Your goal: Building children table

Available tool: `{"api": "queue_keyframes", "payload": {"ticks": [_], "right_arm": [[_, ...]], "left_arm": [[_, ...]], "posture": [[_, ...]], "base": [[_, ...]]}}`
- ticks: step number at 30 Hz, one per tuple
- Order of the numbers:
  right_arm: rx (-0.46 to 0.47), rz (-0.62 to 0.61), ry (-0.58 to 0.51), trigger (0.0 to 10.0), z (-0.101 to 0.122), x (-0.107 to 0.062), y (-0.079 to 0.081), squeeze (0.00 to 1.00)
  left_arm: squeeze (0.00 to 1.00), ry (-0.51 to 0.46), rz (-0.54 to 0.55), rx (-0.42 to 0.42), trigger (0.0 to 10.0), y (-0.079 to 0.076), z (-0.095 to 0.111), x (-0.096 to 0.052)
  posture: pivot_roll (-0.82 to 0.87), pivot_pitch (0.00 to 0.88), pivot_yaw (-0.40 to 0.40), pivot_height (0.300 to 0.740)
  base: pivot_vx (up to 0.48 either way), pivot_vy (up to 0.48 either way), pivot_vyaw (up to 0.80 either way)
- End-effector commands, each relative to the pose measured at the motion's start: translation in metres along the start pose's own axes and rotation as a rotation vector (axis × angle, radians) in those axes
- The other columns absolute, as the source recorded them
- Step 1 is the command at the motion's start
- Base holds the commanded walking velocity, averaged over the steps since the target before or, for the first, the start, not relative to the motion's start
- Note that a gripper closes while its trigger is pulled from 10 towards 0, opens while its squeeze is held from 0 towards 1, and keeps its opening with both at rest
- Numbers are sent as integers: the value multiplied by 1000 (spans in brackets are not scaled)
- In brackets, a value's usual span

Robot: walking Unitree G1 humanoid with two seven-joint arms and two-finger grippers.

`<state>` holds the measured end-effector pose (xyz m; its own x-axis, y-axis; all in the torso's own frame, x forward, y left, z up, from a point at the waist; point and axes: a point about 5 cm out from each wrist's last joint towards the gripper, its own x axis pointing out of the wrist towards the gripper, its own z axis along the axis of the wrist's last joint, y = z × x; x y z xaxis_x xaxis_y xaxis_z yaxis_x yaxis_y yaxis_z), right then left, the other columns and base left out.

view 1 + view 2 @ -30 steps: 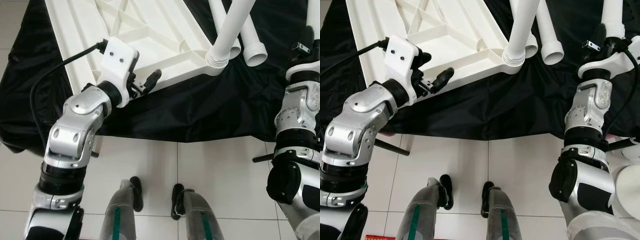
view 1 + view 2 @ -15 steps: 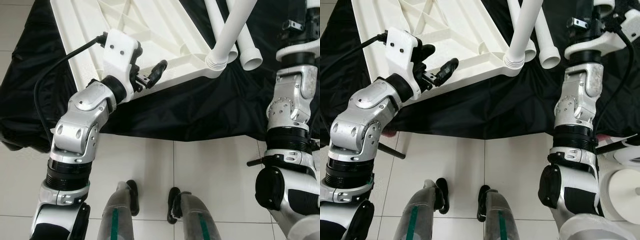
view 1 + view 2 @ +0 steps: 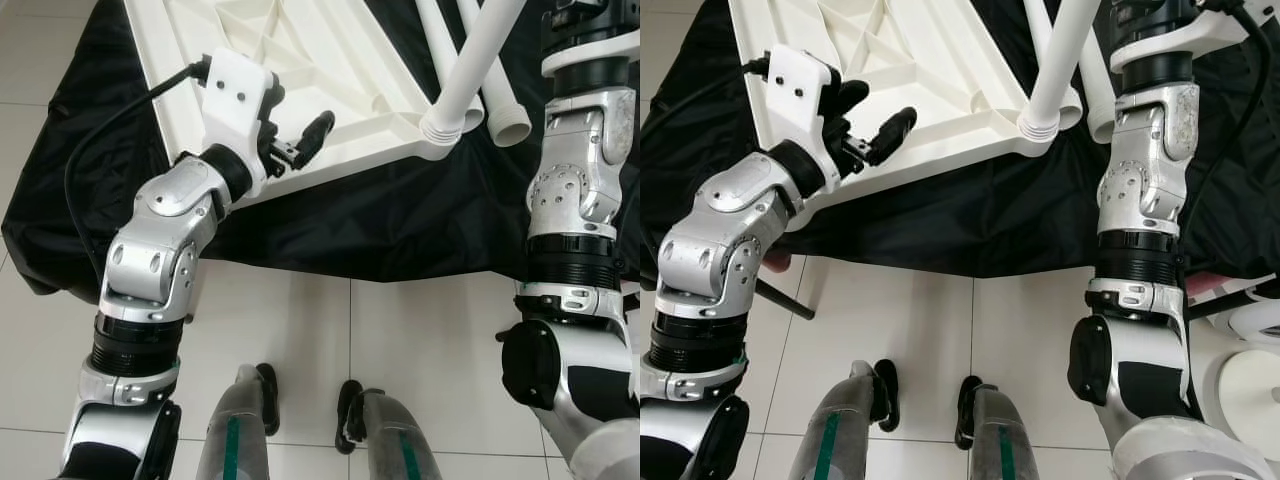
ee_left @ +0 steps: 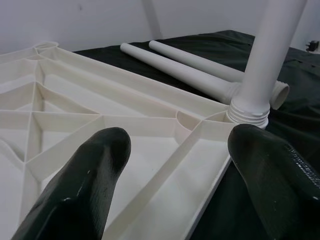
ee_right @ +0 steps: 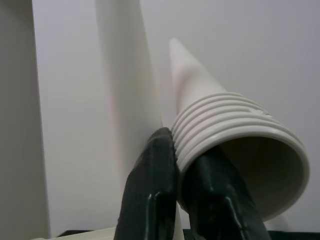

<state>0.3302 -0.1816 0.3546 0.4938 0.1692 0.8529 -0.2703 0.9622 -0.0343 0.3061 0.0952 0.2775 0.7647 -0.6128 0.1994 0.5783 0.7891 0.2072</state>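
We judge the job to be at an early stage: the white table top lies upside down on a black cloth spread over a raised work table, and one leg already stands in the corner socket nearest us, while two more legs lie loose on the cloth just behind that corner. Our left gripper hovers over the near edge of the table top with its fingers spread wide and holding nothing. Our right gripper has its fingers pinched onto the threaded rim of another leg, lifted clear of the cloth. So three sockets seem left to fill. In the head views the right gripper is cut off at the top edge, and we cannot see the far corners of the table top.
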Motion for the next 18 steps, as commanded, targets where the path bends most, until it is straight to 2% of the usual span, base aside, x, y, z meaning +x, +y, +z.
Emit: {"api": "queue_keyframes", "payload": {"ticks": [1, 9, 14, 18], "right_arm": [[-67, 60, -72, 10000, 9, 1, 22, 0], [-86, 72, -85, 10000, 10, -4, 36, 0], [-145, -60, -118, 10000, 13, -9, 33, 0], [-186, -109, -150, 10000, 16, -11, 34, 0]], "left_arm": [[0, 18, -49, -11, 10000, -5, -5, -1], [0, 33, -72, -10, 10000, -5, -7, 1], [0, 48, -87, -8, 10000, -7, -8, -1], [0, 59, -99, -10, 10000, -7, -9, -1]], "posture": [[130, 158, 13, 740], [131, 162, 36, 740], [138, 173, 70, 740], [143, 180, 89, 740]], "base": [[0, 0, 0], [0, 0, 0], [0, 0, 0], [0, 0, 0]]}}
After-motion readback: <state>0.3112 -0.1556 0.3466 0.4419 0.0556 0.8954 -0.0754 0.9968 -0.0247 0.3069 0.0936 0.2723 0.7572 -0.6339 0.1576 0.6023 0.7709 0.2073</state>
